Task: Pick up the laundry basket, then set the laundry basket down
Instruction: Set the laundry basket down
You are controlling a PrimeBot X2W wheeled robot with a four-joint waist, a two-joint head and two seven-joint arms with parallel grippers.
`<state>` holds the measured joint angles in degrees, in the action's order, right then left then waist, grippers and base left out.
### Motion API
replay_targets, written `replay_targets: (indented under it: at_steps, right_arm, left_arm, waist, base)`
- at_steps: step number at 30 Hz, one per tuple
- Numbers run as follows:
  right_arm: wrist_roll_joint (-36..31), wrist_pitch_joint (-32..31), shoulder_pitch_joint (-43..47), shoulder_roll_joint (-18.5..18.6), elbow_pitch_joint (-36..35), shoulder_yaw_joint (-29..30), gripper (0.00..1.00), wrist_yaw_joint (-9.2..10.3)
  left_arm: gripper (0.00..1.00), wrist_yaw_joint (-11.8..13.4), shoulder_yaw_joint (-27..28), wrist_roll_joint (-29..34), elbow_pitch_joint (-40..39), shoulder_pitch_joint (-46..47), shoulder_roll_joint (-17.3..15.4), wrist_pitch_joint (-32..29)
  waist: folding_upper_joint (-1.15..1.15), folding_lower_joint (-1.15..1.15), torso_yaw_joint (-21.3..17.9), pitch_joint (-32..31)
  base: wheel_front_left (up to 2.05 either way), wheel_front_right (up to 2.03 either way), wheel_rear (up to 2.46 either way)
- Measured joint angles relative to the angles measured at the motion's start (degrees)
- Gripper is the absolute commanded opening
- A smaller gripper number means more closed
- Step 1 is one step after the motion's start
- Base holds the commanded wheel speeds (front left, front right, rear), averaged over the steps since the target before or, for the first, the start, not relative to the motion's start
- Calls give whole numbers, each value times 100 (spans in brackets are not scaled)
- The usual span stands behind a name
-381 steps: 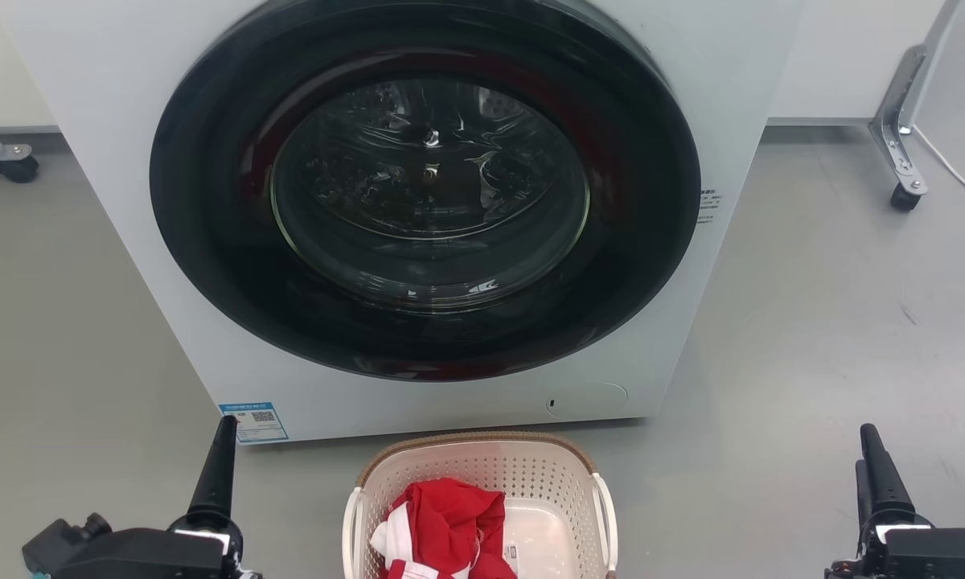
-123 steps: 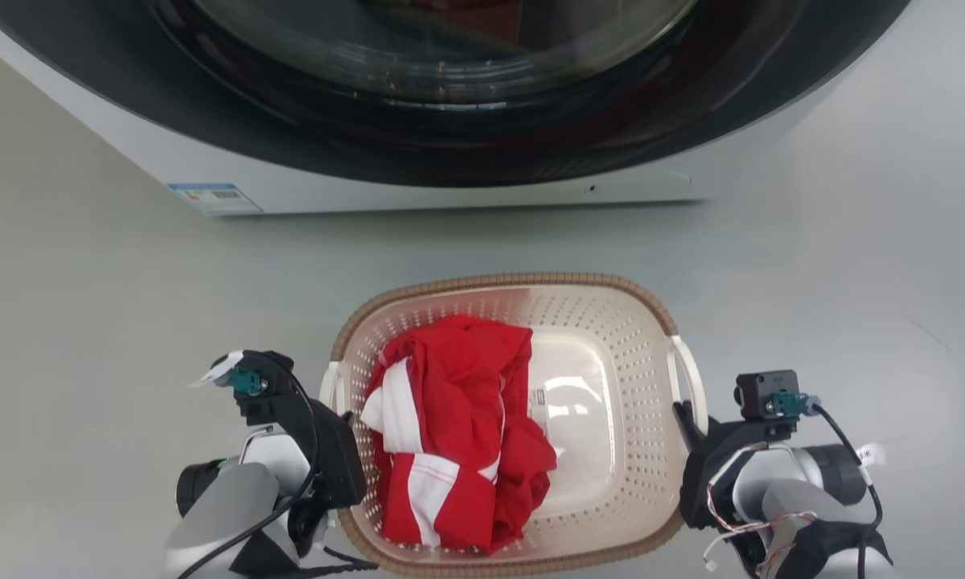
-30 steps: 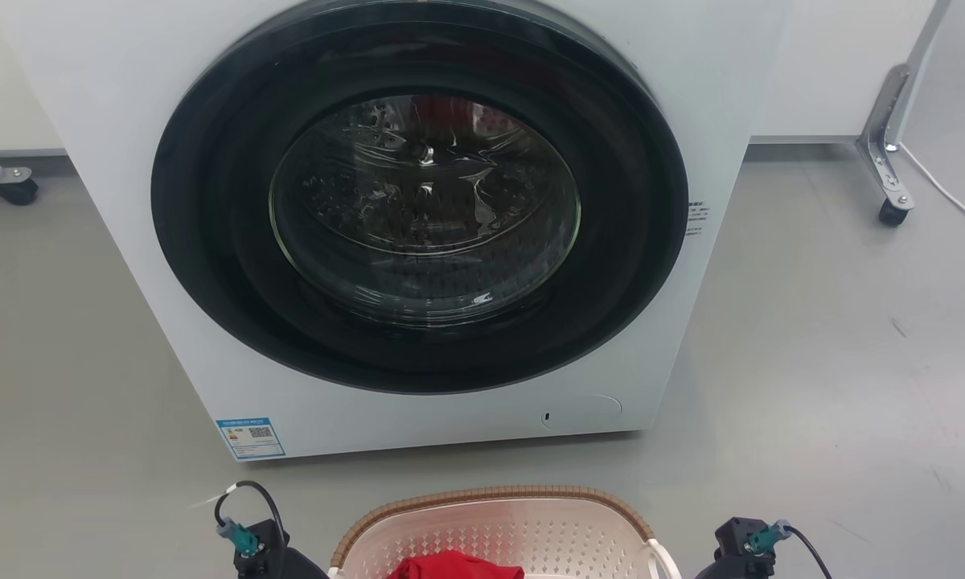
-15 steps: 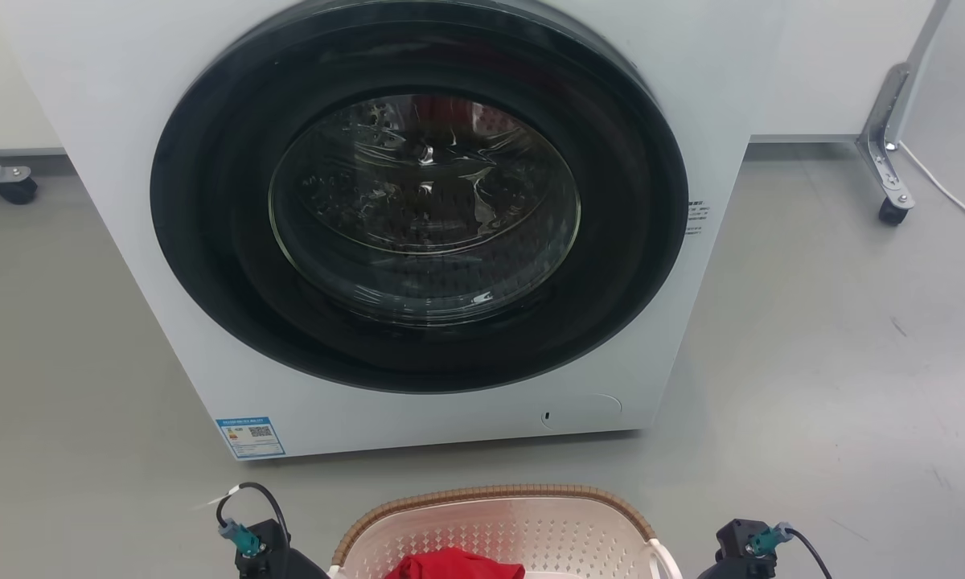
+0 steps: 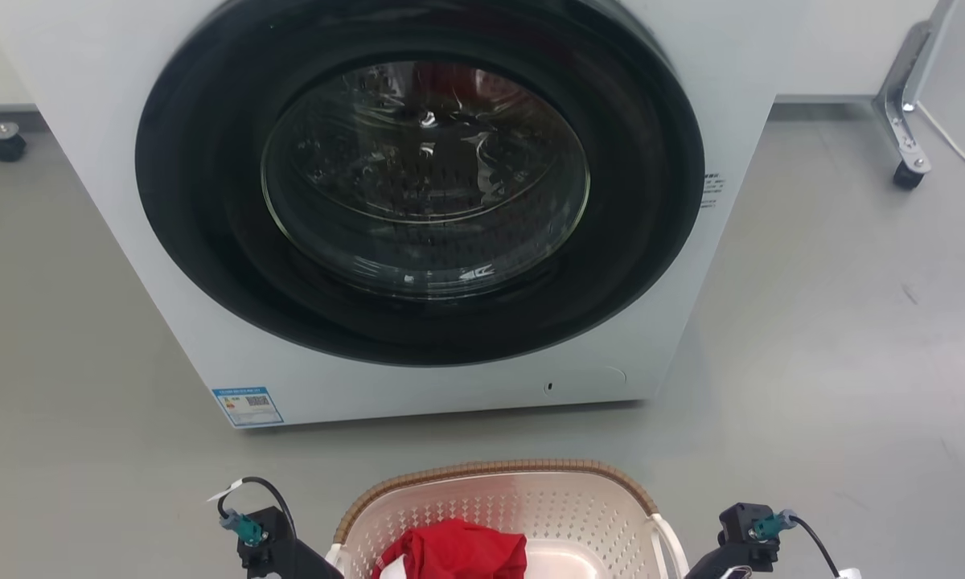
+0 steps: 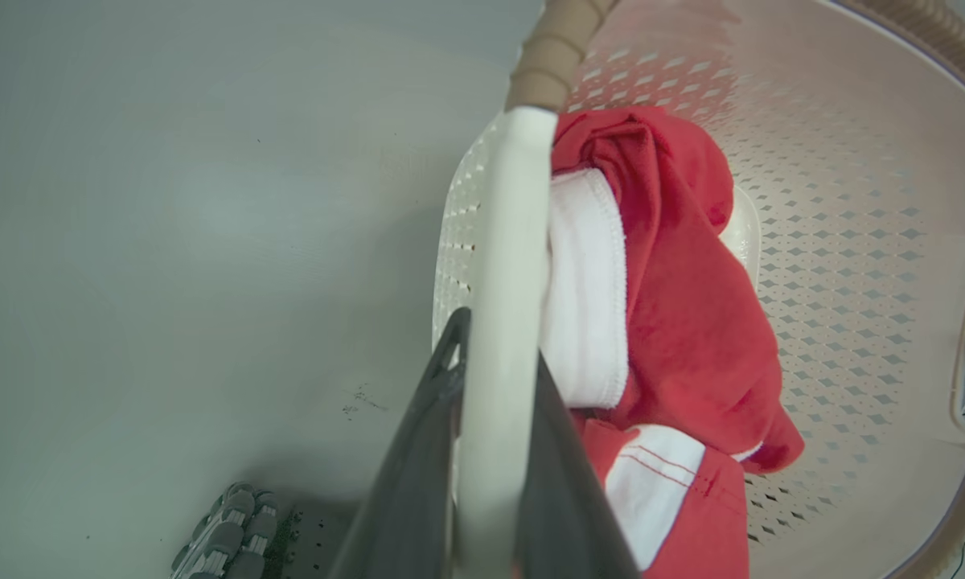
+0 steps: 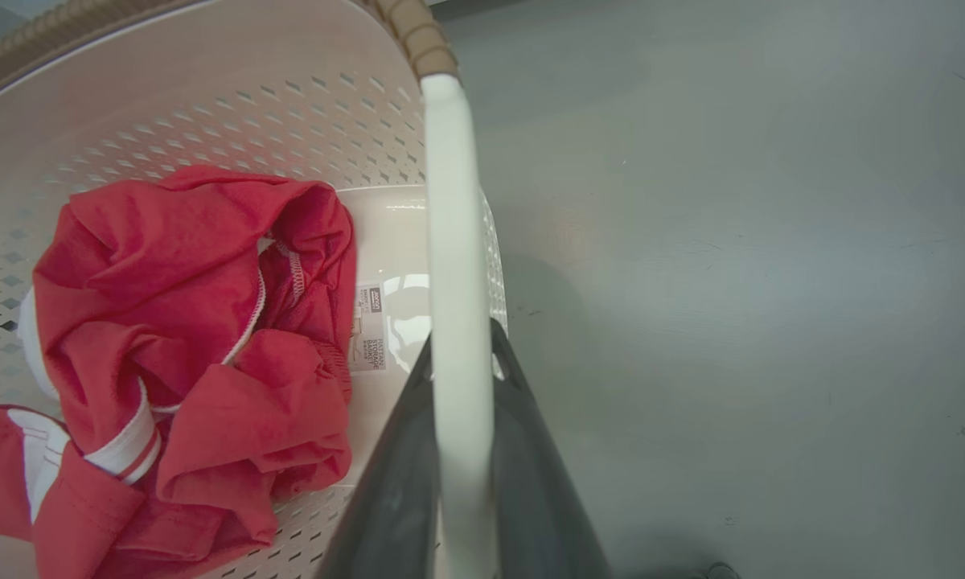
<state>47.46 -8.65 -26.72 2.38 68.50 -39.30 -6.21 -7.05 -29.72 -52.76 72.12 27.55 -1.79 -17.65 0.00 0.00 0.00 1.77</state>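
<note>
Washing machine (image 5: pixel 418 201), laundry basket (image 5: pixel 490 469), grey floor (image 5: pixel 812 338)

In the head view we lose the near part of the laundry basket (image 5: pixel 490 467) and most of the red garment (image 5: pixel 458 551) below the edge at 6 o'clock; the washing machine (image 5: pixel 64 96) is cropped at 12, and we cannot read its sticker (image 5: pixel 247 404) at 7
</note>
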Motion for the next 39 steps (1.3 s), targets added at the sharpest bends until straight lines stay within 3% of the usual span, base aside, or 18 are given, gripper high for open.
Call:
replay_targets:
  at_steps: [13, 39]
  right_arm:
    - [-155, 581, -511, 21, -63, -82, 0, 71]
    - [-583, 1745, -1734, 168, -116, -204, 0, 225]
  left_arm:
    - [0, 7, -5, 102, -83, 434, -11, 587]
    - [0, 47, -138, 614, -404, 1712, -96, 1886]
  waist:
    - [0, 1, -10, 832]
    - [1, 1, 77, 3101]
  base:
    - [0, 0, 0]
    - [0, 0, 0]
